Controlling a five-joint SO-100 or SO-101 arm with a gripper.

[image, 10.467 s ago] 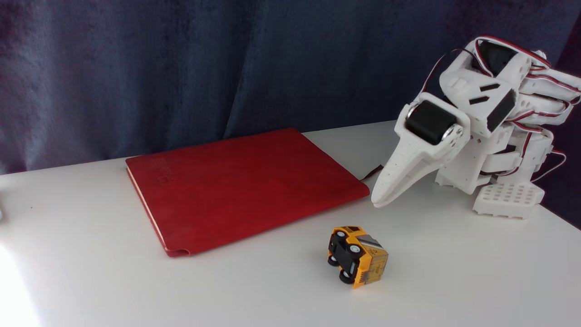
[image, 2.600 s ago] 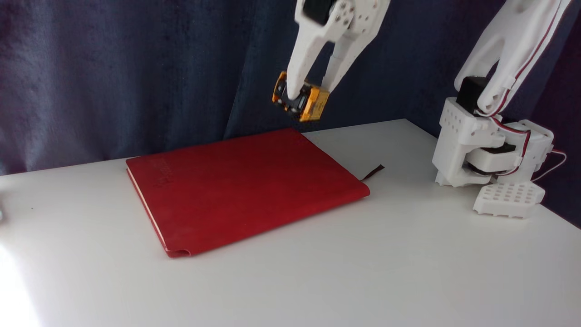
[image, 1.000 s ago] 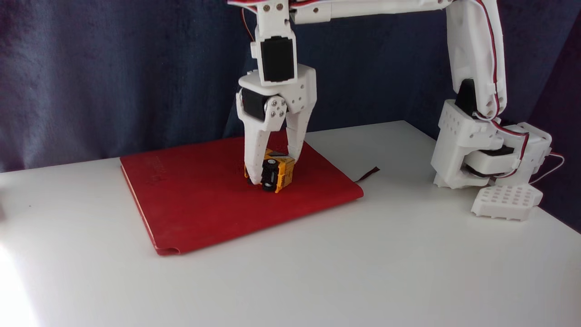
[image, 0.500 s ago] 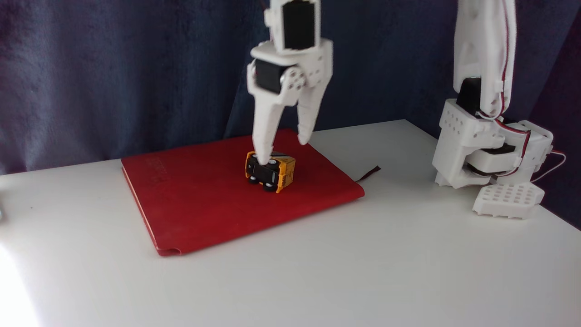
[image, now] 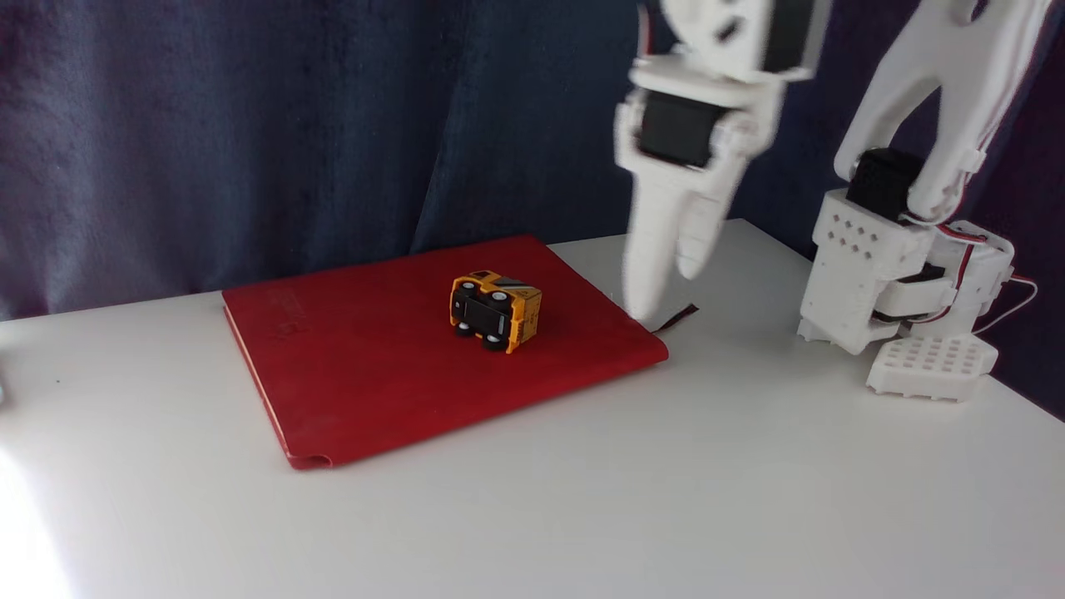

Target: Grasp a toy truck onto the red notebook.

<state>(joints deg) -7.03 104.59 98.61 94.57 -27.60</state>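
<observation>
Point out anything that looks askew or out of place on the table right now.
The toy truck lies tipped on its side on the red notebook, black underside and wheels facing the camera instead of resting on the cover. The notebook sits at an angle to the table edge. The gripper is blurred.

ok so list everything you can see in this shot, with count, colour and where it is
toy truck: one, orange-yellow with black underside and wheels, lying on its side on the notebook, right of the cover's middle
red notebook: one, dark red, flat on the table, left of centre
ribbon bookmark: one, dark, poking out at the notebook's right corner
table: one, white, across the lower picture
curtain: one, dark blue, behind the table
arm base: one, white with black motor and red wiring, far right on the table
gripper: one, white, blurred, above the notebook's right corner, apart from the truck, holding nothing; jaws about half open
</observation>
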